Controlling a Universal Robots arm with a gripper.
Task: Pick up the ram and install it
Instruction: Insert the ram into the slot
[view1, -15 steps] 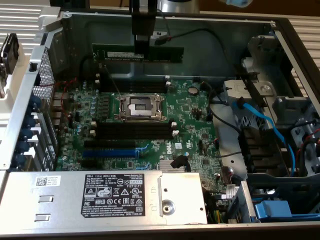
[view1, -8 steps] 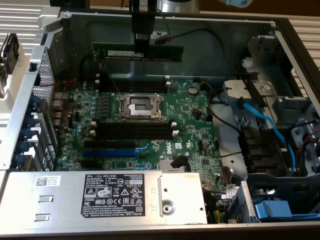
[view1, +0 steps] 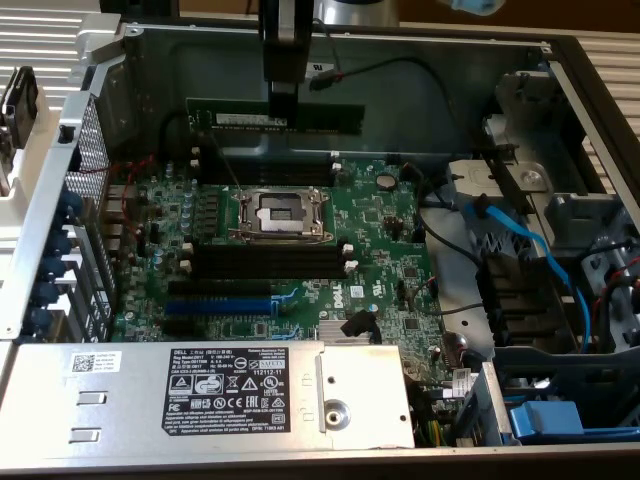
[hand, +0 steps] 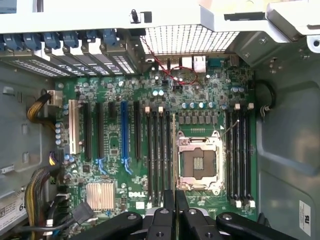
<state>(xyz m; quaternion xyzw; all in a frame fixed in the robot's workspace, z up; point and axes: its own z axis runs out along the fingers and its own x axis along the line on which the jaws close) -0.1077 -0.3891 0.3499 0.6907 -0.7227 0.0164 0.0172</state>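
The ram (view1: 235, 120), a long dark-green stick with a pale label, hangs level in the air over the far part of the open computer case. My gripper (view1: 283, 108) comes down from above and is shut on the stick's upper edge, near its middle. Below it on the green motherboard (view1: 380, 235) lie black memory slots (view1: 265, 167) on the far side of the processor socket (view1: 278, 210), and more memory slots (view1: 295, 260) on its near side. In the wrist view my gripper (hand: 175, 197) points down between the two slot banks (hand: 160, 150) (hand: 240, 150), over the socket (hand: 199, 162).
A blue expansion slot (view1: 220, 305) lies near the grey power supply (view1: 200, 390). Blue cables (view1: 520, 240) and drive bays fill the exterior view's right side. The case's metal walls (view1: 60, 200) ring the board, and a heatsink (hand: 100, 195) sits by the card slots.
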